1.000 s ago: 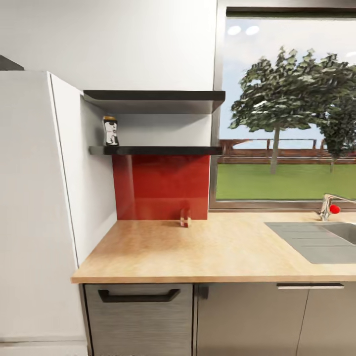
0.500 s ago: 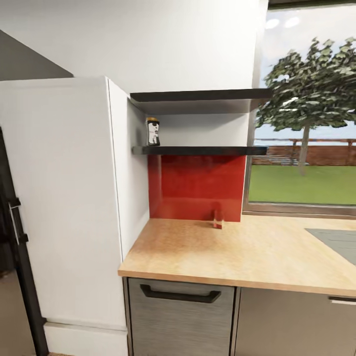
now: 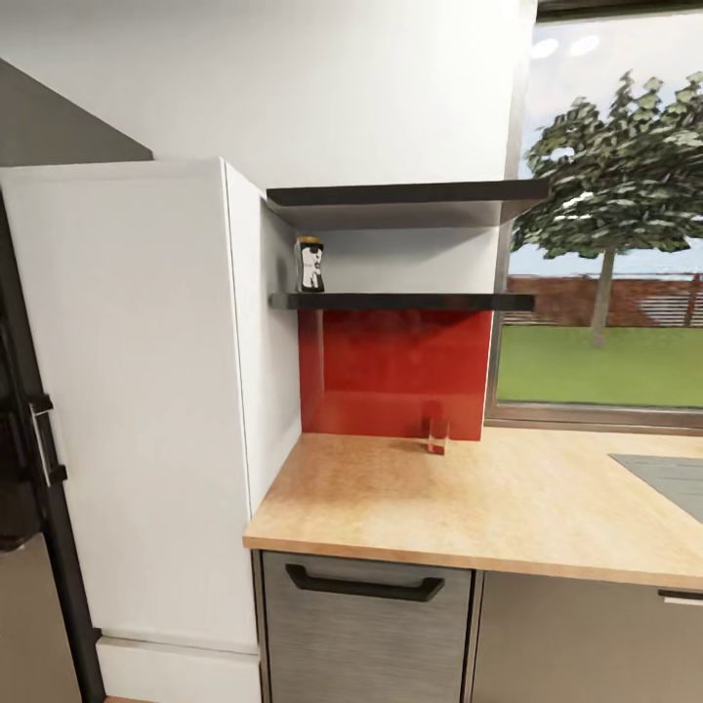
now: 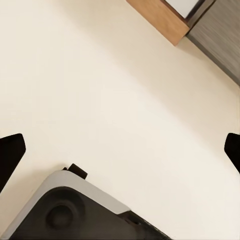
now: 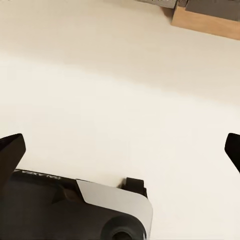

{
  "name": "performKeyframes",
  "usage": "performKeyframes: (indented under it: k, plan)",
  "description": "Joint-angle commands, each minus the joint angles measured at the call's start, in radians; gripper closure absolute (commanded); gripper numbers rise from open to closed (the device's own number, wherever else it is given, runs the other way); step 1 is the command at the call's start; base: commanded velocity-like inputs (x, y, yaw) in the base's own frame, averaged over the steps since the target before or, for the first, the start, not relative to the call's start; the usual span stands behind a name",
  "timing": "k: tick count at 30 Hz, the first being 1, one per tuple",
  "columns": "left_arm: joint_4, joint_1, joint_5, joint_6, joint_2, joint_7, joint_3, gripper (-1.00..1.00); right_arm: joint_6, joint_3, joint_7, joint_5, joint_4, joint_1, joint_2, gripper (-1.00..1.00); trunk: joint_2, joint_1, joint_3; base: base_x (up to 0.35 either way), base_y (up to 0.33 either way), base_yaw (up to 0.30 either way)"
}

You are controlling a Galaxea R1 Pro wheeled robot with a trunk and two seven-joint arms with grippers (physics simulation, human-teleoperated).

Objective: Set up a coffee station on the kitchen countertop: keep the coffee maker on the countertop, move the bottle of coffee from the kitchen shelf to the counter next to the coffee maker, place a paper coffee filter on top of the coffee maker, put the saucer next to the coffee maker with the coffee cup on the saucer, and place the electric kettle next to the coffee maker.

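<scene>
From the head view, the bottle of coffee [image 3: 310, 265] stands upright at the left end of the lower kitchen shelf [image 3: 410, 302], above the bench [image 3: 469, 498]; being a glass jar it looks rigid, smooth and breakable, best pinched across its body below the lid. In the left wrist view, the left tool [image 4: 120, 152] is spread wide and empty over pale floor [image 4: 110, 90]. In the right wrist view, the right tool [image 5: 120, 150] is likewise spread and pointing down at the floor.

Counter [image 3: 508, 508]: light wood, lower right of frame; small red-and-clear glass [image 3: 436, 435] stands near its back edge.
Lower shelf [image 3: 400, 302]: dark, upper middle; bottle of coffee [image 3: 310, 264] upright at its left end.
</scene>
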Motion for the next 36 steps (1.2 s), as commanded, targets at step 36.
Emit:
performKeyframes:
  k: [36]
  plan:
    - [0.003,0.001,0.01,-0.002,0.0,-0.004,-0.007,-1.0,-0.009,0.002,0.001,0.006,0.003,0.0,0.0,-1.0,0.252,-0.138,0.102,0.0,0.0,0.0]
